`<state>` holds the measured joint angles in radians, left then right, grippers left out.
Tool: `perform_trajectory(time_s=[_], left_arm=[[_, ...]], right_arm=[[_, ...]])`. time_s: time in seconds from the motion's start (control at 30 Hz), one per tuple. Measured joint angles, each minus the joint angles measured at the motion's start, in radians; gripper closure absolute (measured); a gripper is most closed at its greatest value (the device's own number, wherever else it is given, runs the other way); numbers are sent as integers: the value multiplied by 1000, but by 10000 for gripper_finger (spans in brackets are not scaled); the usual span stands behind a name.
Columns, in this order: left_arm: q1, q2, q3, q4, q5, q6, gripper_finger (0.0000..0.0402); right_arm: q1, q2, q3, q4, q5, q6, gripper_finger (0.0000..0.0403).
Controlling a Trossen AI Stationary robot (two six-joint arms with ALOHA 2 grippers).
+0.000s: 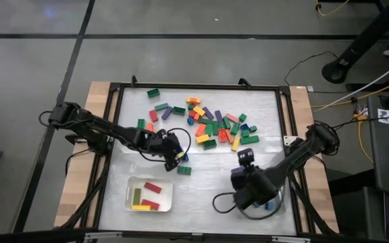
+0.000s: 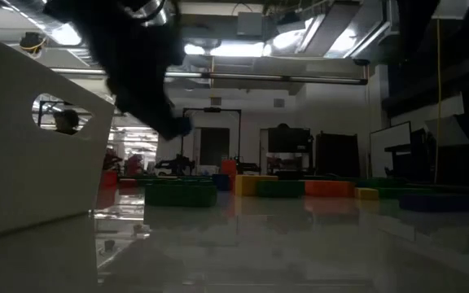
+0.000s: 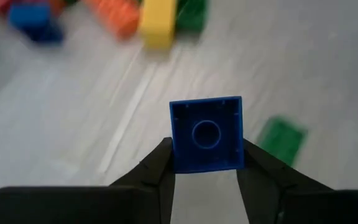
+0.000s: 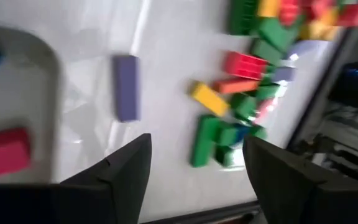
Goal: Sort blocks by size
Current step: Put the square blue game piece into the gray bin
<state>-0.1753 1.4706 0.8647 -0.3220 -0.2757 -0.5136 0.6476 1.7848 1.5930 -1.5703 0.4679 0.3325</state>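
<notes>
Left wrist view: left gripper (image 3: 205, 171) jaws clamp a small square blue plastic brick (image 3: 206, 134) above the white tabletop (image 3: 328, 74); a green brick lies to the right.

two arms (image 1: 107, 131) and two trays (image 1: 132, 182) – the left one holds four blocks (image 1: 152, 187). dozens more blocks sit mid-table, too many to count.
</notes>
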Motion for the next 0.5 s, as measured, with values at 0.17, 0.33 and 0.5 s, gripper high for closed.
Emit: perform_trajectory(time_s=[0.17, 0.33, 0.5], left_arm=[[12, -5, 22, 145, 102, 66, 277], [31, -5, 21, 284, 231, 99, 275], [48, -4, 21, 395, 357, 100, 274]], right_arm=[[-2, -198, -150, 29, 158, 67, 150], [-31, -418, -385, 399, 262, 48, 150], [-63, -516, -605, 1072, 234, -405, 150]])
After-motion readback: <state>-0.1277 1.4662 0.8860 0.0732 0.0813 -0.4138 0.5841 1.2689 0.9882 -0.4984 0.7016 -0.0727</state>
